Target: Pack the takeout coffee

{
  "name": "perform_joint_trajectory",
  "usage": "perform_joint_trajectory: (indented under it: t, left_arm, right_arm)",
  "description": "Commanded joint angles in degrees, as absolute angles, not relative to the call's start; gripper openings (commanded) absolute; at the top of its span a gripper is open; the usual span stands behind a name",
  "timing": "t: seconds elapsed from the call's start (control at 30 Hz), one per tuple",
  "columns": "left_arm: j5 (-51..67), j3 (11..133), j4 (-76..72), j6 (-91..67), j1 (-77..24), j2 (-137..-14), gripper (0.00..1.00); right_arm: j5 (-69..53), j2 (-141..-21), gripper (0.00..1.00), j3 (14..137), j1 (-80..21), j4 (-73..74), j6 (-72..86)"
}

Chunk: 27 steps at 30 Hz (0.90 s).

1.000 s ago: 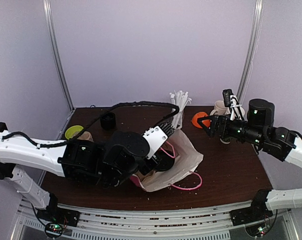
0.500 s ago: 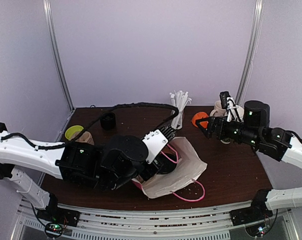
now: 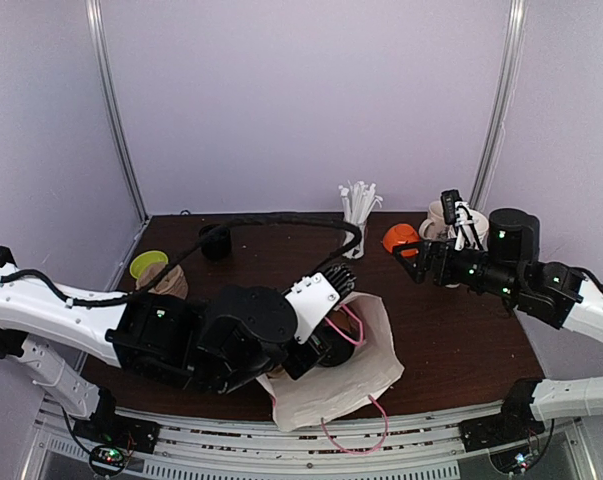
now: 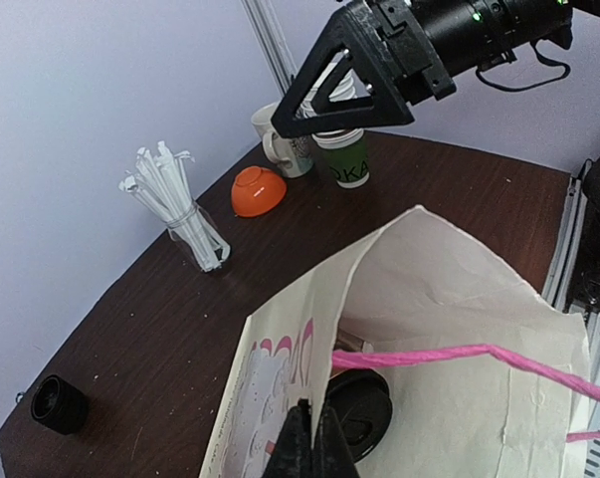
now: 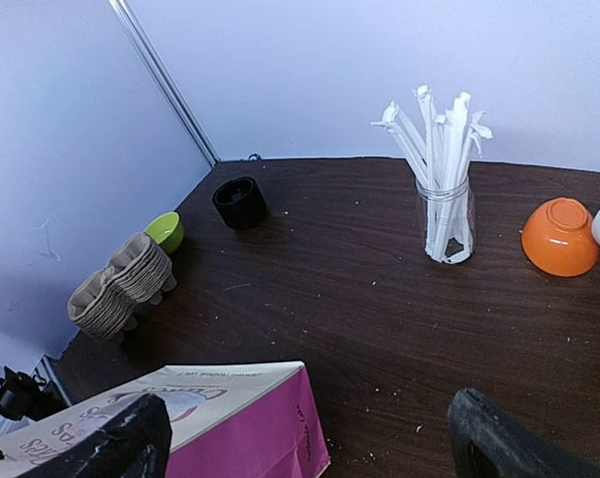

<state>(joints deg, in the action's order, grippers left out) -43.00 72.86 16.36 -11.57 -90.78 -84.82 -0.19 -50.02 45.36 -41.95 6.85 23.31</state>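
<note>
Takeout coffee (image 4: 360,406): inside the white paper bag (image 3: 353,372), at the middle of the worktop's (image 3: 461,340) front edge. Only the black dome lid visible through the bag's mouth, brown body hidden; upright or tipped, impossible to tell. Judged light, with thin paper walls likely to dent under a hard squeeze and a press-fit lid likely to pop or leak. Best taken around the body just below the lid, never by the lid alone. Where it sits now, probably easier moved through the bag, itself soft, thin and prone to fold.

Toward the worktop's left edge: a green bowl (image 3: 147,264), just beside it a stack of pulp cup carriers (image 3: 166,280), a small black cup (image 3: 215,241) further back. Left gripper (image 4: 307,443): fingers pressed together, pinching the bag's near rim as far as the wrist view shows. Across the bag's mouth, a pink cord handle (image 4: 459,354).

Along the back edge, right of centre: a glass jar of wrapped straws (image 3: 355,215), then an upturned orange bowl (image 3: 401,238). In the back right corner: a beige mug (image 4: 275,139) just beside a stack of white-and-green paper cups (image 4: 344,159). Right gripper (image 3: 409,258): held above the worktop's right side, fingers spread wide, nothing between them, pointed toward the bag.
</note>
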Motion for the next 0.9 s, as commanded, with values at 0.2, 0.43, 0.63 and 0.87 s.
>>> perform_joint_trajectory:
  t: [0.2, 0.43, 0.63, 0.87]
  left_arm:
    - [-44.51, 77.17, 17.42, -14.76, -90.99, -85.78, 0.0]
    - [-40.04, 83.53, 25.23, -22.47, -85.99, -86.78, 0.0]
    - [-30.54, 84.55, 28.35, -30.2, -77.84, -85.63, 0.0]
    - [-25.65, 90.96, 39.11, -34.59, -73.06, -89.84, 0.0]
  right_arm:
    - [0.37, -49.77, 1.0, 45.33, -41.49, 5.51, 23.88]
    - [2.68, -53.66, 1.0, 49.76, -41.1, 8.17, 25.37]
    - [4.43, -56.19, 1.0, 52.71, -40.42, 9.17, 26.6]
    - [6.04, -61.32, 1.0, 55.67, -36.76, 11.37, 29.19]
